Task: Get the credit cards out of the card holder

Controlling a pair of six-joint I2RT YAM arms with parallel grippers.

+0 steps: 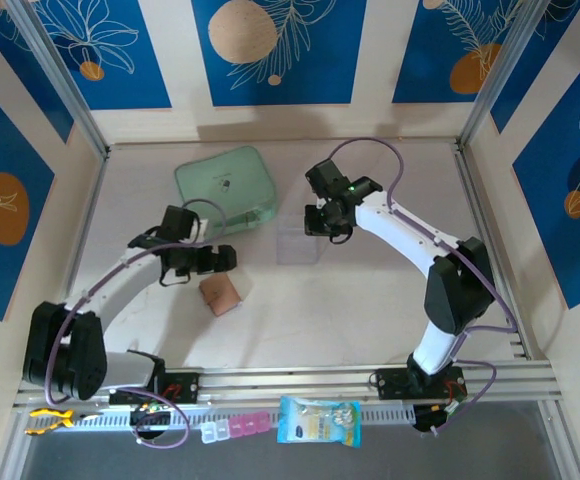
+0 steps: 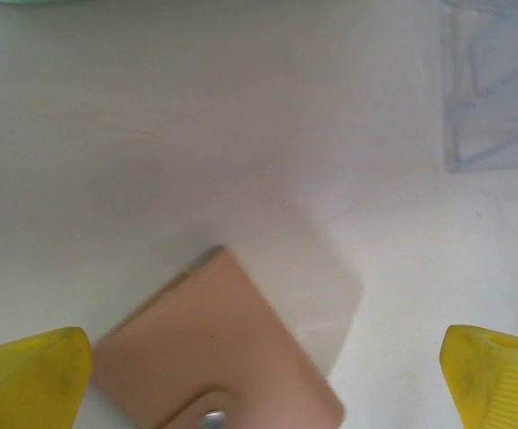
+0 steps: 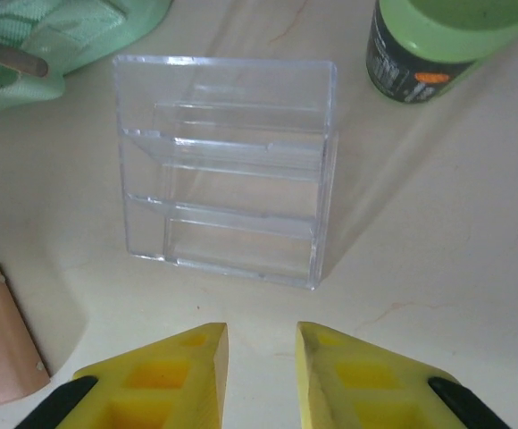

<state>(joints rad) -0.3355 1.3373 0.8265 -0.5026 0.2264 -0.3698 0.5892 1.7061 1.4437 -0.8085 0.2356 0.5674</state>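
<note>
the left hand (image 2: 261,375) is spread wide and empty, hanging just above the card holder (image 2: 219,349), which lies folded shut on the table (image 1: 370,310), snap side up. the right hand (image 3: 261,357) has its jaws a narrow gap apart with nothing between them, facing the clear plastic box (image 3: 228,170) beside the mint-green case (image 1: 225,188). by my reading, the task has barely begun: the holder needs gripping and opening, and the credit cards are presumably inside, all left to pull out.
</note>
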